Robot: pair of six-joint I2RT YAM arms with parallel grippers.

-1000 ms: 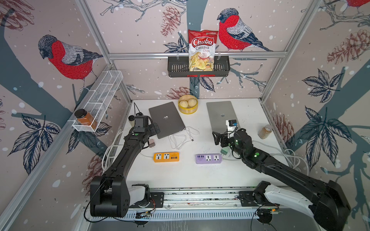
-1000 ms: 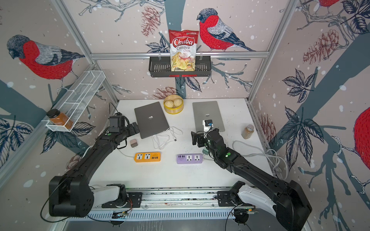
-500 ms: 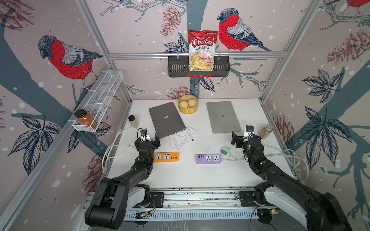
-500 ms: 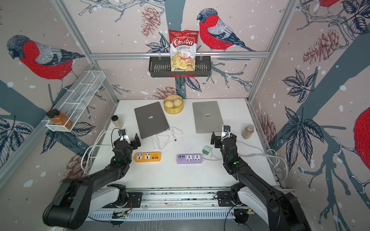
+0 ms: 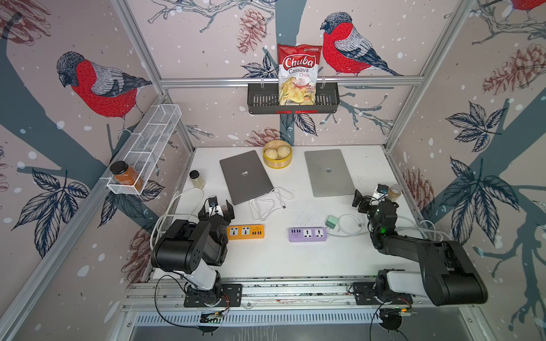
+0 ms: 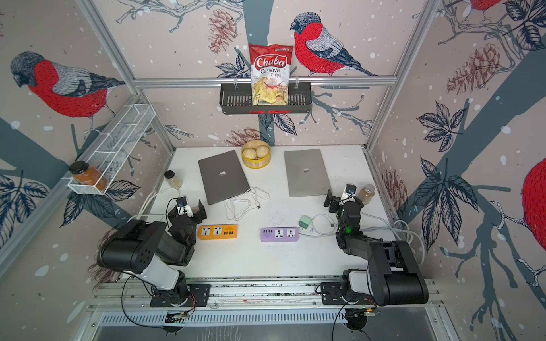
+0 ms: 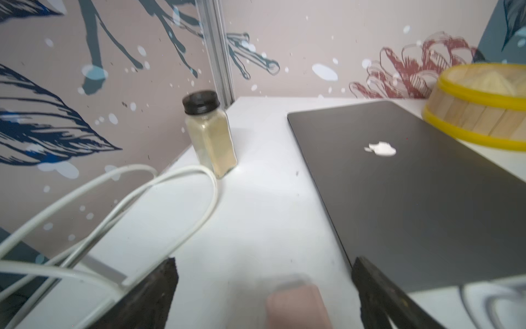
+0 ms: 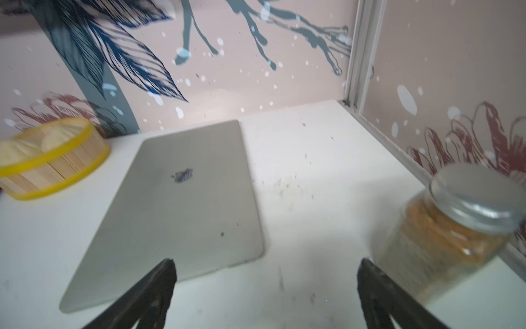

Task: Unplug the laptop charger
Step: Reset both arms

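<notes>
A green charger brick lies on the table beside the purple power strip, out of its sockets, its thin white cable coiled to the right. A loose white cable lies by the dark laptop. A blurred pink block rests on the table between my open left gripper's fingers, ungripped. That left gripper hovers behind the orange power strip. My right gripper is open and empty, at the silver laptop's front right corner.
An amber jar with a silver lid stands right beside my right gripper. A pale spice jar and looping thick white cables are at the left edge. A bun steamer sits between the laptops.
Both arms have pulled back toward the front rail and folded. The left left the dark laptop's side; the right swung from the silver laptop's front to beside the amber jar. Both stayed open.
</notes>
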